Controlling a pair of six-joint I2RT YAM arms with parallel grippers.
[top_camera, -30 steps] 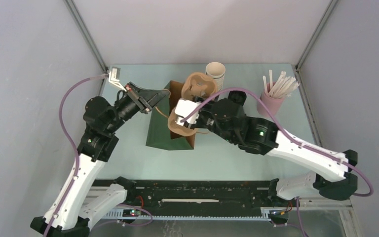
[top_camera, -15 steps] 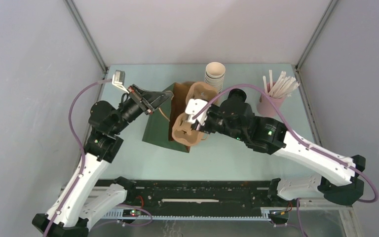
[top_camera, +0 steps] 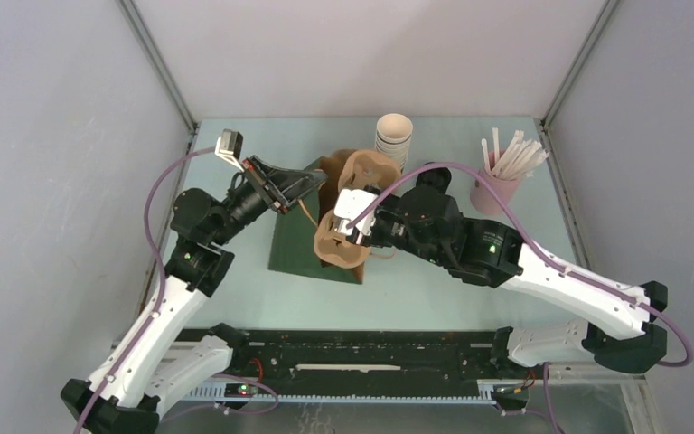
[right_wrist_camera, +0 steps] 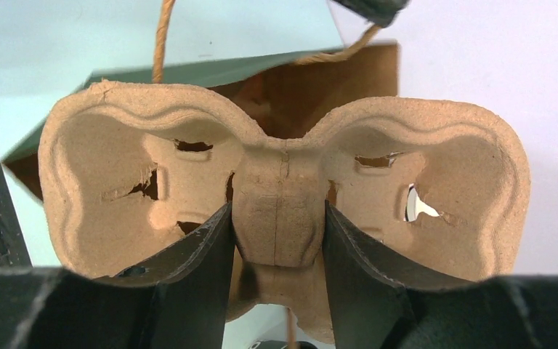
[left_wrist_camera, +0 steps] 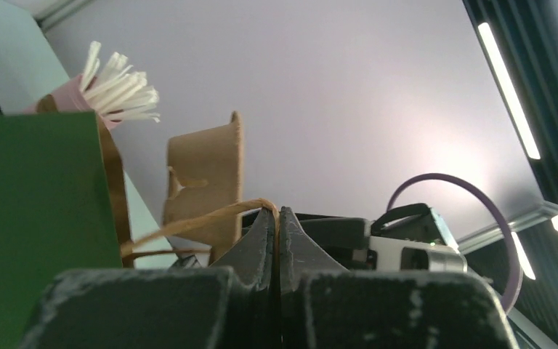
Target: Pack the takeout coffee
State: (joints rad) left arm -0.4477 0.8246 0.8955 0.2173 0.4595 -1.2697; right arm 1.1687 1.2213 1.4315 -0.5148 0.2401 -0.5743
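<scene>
Our left end effector (left_wrist_camera: 277,215) pinches the green bag (top_camera: 294,246)'s twine handle (left_wrist_camera: 189,222), our right end effector (right_wrist_camera: 279,234) clamps the cup carrier (right_wrist_camera: 109,163) above it.

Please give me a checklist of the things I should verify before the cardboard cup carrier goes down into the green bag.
1. Left gripper shut on the bag's twine handle: ok.
2. Right gripper clamped on the cup carrier at its middle bridge: ok.
3. Green bag mouth open, brown inside showing behind the carrier: ok.
4. Carrier free of the bag's rim: cannot tell.
5. Takeout coffee seated in the carrier: not ok, both pockets are empty.
</scene>
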